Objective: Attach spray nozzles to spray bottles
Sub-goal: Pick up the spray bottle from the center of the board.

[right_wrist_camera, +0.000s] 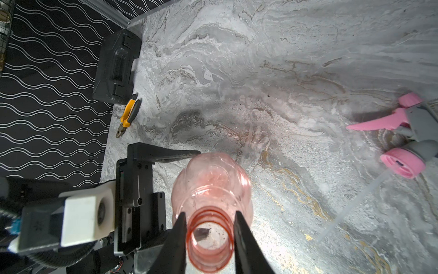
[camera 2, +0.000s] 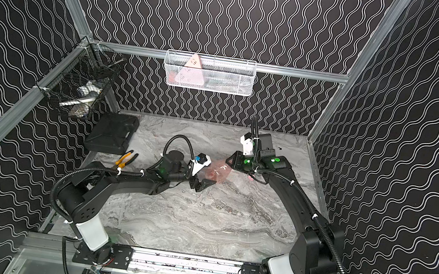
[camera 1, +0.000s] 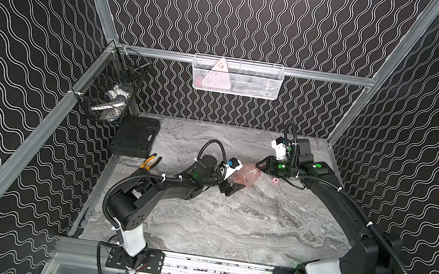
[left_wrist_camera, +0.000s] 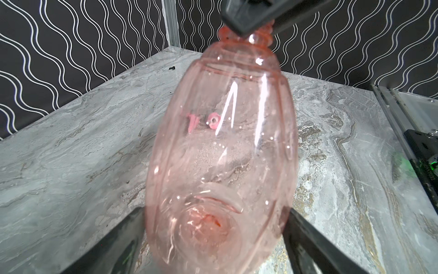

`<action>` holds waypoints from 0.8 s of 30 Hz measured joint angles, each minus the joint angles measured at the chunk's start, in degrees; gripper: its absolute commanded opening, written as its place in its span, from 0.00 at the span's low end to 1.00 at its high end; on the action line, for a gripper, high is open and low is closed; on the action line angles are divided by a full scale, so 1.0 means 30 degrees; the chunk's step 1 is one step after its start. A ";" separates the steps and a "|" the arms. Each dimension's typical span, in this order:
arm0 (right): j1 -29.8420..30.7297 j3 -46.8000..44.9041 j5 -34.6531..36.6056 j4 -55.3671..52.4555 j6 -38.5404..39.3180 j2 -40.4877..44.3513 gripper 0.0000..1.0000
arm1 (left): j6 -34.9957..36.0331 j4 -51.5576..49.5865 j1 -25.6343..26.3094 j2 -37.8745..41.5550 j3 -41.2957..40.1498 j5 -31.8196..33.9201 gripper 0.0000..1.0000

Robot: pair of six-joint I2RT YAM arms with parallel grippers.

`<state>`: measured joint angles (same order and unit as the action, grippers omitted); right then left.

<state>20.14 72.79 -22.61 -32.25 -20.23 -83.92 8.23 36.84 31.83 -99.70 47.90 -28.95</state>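
Note:
The spray bottle (camera 1: 246,175) (camera 2: 216,172), translucent pink, is held tilted, neck end higher, between my two arms well above the marble table (camera 1: 229,226). My right gripper (right_wrist_camera: 209,227) (camera 1: 259,165) is shut on its threaded neck, one jaw on each side of the open mouth. My left gripper (left_wrist_camera: 215,213) (camera 1: 235,185) flanks the wide base of the bottle (left_wrist_camera: 220,142), with both fingers against its sides. The spray nozzle (right_wrist_camera: 407,132), pink trigger and collar on a grey body, lies on the table beside my right arm, and its clear dip tube (right_wrist_camera: 355,204) trails away. In a top view only its pink collar (camera 1: 275,180) shows.
A black case (camera 1: 135,136) and yellow-handled pliers (camera 1: 150,161) lie at the table's back left. A black wire basket (camera 1: 111,90) hangs on the left rail. A white mesh basket (camera 1: 237,77) on the back rail holds a pale pink triangular card (camera 1: 216,76).

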 measured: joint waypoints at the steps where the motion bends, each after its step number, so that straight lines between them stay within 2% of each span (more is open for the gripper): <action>1: -0.0015 0.0022 -0.0073 0.0007 0.0000 -0.0066 0.12 | 0.0000 -0.0015 0.0000 0.0000 0.0000 0.0007 0.89; 3: -0.0015 0.0058 -0.0138 0.0015 -0.0007 -0.0146 0.13 | -0.0211 -0.0058 -0.0022 0.0000 0.0000 -0.0007 0.91; 5: -0.0015 0.0153 -0.0277 0.0015 -0.0044 -0.0262 0.12 | -0.0219 0.0022 -0.0044 0.0000 -0.0073 -0.0007 0.99; 12: 0.0015 0.0532 -0.1137 -0.0342 -0.0015 -0.0780 0.12 | -0.0415 0.1078 -0.0044 0.0109 -0.0109 -0.0787 0.99; 24: 0.0015 0.0911 -0.1319 -0.0532 0.0022 -0.0896 0.12 | -0.0787 0.0831 -0.0087 0.0146 -0.0087 -0.1370 0.99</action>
<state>20.18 75.53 -26.57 -33.85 -20.16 -86.61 5.87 39.33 31.57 -99.26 47.64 -33.06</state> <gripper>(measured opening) 0.291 0.990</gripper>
